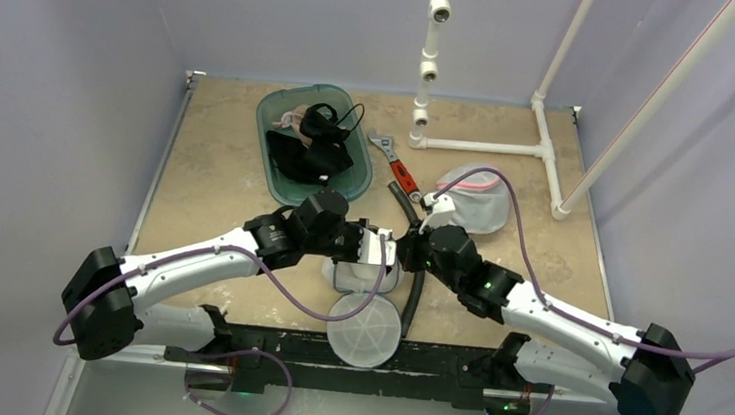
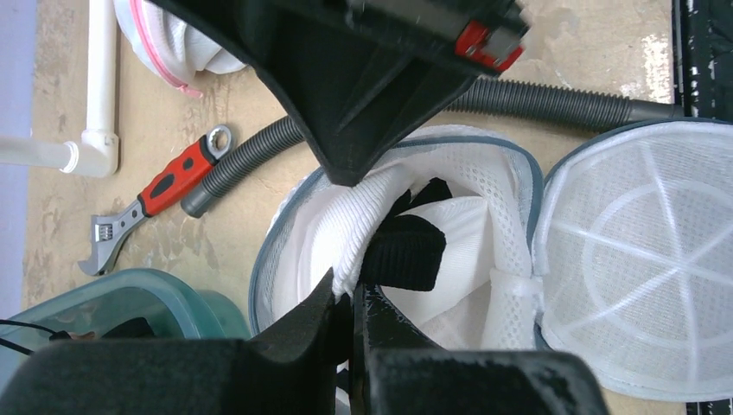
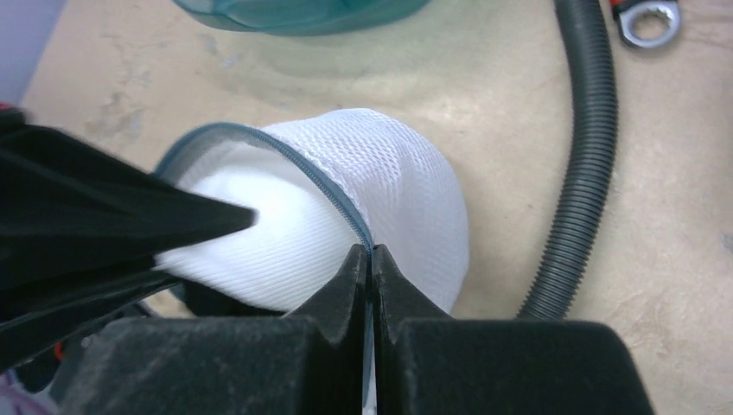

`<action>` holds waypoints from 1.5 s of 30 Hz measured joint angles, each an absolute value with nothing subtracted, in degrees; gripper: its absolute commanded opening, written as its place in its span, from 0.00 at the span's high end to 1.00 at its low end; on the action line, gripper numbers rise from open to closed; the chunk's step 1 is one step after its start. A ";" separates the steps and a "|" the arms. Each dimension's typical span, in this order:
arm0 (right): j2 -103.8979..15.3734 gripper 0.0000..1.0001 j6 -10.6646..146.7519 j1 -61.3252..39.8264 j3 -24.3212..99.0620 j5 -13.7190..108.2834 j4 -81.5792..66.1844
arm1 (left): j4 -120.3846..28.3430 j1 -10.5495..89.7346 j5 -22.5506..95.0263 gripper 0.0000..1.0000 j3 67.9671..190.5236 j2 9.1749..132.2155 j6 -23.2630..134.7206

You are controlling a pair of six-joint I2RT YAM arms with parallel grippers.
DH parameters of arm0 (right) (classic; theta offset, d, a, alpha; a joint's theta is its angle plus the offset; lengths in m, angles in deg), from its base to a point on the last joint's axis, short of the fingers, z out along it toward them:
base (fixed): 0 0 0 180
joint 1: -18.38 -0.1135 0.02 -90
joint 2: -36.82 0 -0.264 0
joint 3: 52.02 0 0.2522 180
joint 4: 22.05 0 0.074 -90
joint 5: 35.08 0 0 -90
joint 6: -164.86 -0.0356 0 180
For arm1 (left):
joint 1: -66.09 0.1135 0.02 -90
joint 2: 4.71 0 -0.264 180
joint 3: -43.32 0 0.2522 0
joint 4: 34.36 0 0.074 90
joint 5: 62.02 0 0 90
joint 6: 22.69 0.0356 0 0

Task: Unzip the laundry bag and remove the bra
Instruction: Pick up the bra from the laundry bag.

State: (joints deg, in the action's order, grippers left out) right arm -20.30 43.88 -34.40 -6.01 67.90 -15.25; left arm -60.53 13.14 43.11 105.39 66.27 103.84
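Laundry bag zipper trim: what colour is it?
Grey-blue zipper trim on the white laundry bag; clearest in right wrist view.

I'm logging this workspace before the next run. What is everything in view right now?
laundry bag: 1, white mesh with grey zip edge, table centre, unzipped
bra: 1, white with black straps, inside that bag
second bag: 1, white with pink trim, back right
tub: 1, teal, back, left of centre
clothes: count unclear, mostly black, in the tub
wrench: 1, red handle, between tub and second bag
hose: 1, grey ribbed, right of the open bag
pipe frame: 1, white, back right
table: 1, tan
left gripper: 1, black, shut on the bra
right gripper: 1, black, shut on the bag's zip edge
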 measured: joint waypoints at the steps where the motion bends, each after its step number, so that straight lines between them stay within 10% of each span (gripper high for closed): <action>1: -21.29 1.00 43.42 -34.26 -6.01 68.84 -15.01 | -60.68 13.10 43.35 1.00 105.39 65.90 103.75; 22: -23.47 0.99 40.73 -33.24 -6.04 72.44 -13.90 | -61.77 12.68 43.94 1.00 114.09 54.84 103.08; 30: -20.83 0.48 40.27 -33.24 -6.01 72.20 -12.85 | -56.22 12.66 40.27 1.00 113.48 52.89 103.12; 45: -8.59 0.30 42.98 -33.24 1.13 76.57 1.07 | -53.97 12.66 22.04 1.00 117.70 54.40 98.18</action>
